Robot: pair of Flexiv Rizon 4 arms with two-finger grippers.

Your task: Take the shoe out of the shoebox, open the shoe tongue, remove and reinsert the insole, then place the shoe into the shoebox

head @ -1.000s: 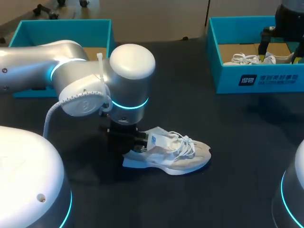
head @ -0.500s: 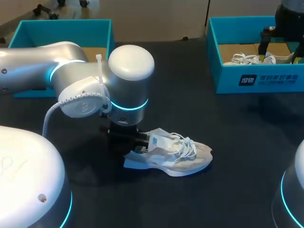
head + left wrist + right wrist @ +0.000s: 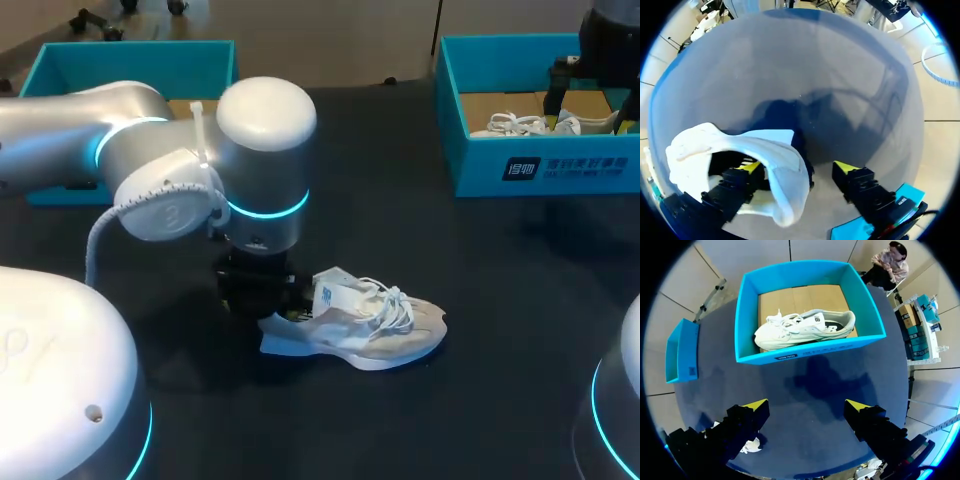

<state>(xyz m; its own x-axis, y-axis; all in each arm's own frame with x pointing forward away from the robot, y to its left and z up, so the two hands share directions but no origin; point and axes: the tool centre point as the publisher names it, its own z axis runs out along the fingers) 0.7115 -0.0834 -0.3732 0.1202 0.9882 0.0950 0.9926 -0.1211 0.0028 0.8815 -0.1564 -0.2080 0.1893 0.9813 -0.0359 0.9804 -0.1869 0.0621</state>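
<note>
Left gripper (image 3: pixel 799 167) is spread wide at the heel of the shoe (image 3: pixel 365 325). One finger (image 3: pixel 751 167) is inside the heel opening under the collar, the other is outside and clear of the shoe. The heel wall sits between them, not clamped. Shoe is sole-down mid-worktop (image 3: pixel 420 220), out of the box (image 3: pixel 805 354). Right gripper (image 3: pixel 807 407) is spread, empty, hanging above the worktop in front of the box, which has a second shoe (image 3: pixel 805 327) in it.

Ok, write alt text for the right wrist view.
A white sneaker lies in an open turquoise shoebox on a dark table, ahead of the right arm's open, empty jaws. A second turquoise box sits beside it, apart.
</note>
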